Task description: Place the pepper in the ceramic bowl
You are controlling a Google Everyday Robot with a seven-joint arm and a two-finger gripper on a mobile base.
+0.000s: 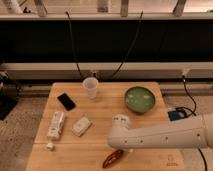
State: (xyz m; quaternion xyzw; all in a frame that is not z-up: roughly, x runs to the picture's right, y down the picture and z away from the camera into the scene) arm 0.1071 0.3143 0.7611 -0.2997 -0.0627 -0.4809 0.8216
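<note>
The pepper [113, 158] is a small glossy dark red-orange chili lying near the front edge of the wooden table [100, 115]. My gripper [119, 150] is at the end of the white arm [165, 136] that reaches in from the right. It hangs right over the pepper's upper right end and is mostly hidden under the wrist. The green ceramic bowl [140, 98] stands at the table's back right, well away from the pepper. It looks empty.
A translucent white cup [91, 87] stands at the back middle. A black phone [66, 101] lies at the left. A white bottle [55, 126] and a small white packet [81, 126] lie at the front left. Cables hang behind the table.
</note>
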